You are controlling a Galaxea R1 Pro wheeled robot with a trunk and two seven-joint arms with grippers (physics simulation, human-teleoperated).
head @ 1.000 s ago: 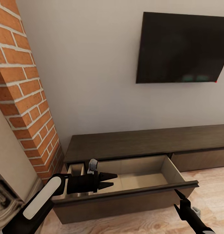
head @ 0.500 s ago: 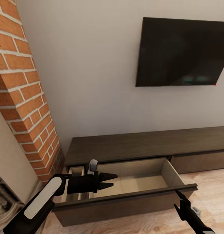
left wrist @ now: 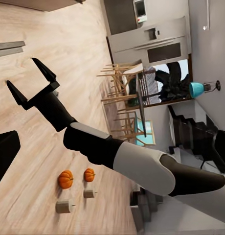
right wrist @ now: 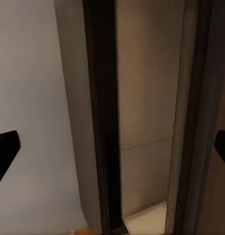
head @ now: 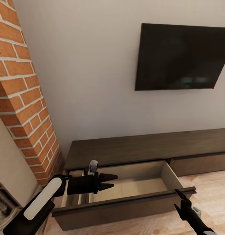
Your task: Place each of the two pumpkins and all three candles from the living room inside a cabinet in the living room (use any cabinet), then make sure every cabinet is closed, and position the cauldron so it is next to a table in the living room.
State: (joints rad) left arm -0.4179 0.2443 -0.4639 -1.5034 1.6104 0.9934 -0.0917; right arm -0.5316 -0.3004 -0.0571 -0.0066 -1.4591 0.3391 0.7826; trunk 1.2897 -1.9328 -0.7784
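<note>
Below a wall-mounted television (head: pixel 181 57), the long dark cabinet (head: pixel 141 147) has one drawer (head: pixel 125 202) pulled out, its pale inside bare. Over the drawer hangs the left gripper (head: pixel 113 181), fingers wide open, holding nothing. Near the drawer's front corner the right gripper (left wrist: pixel 30 78) is spread wide and empty. On the wooden floor (left wrist: pixel 54 44) elsewhere sit two pumpkins (left wrist: pixel 66 179) beside two candles (left wrist: pixel 64 207)

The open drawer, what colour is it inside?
Pale beige wood inside the drawer, with a dark brown front; the head view shows it best.
</note>
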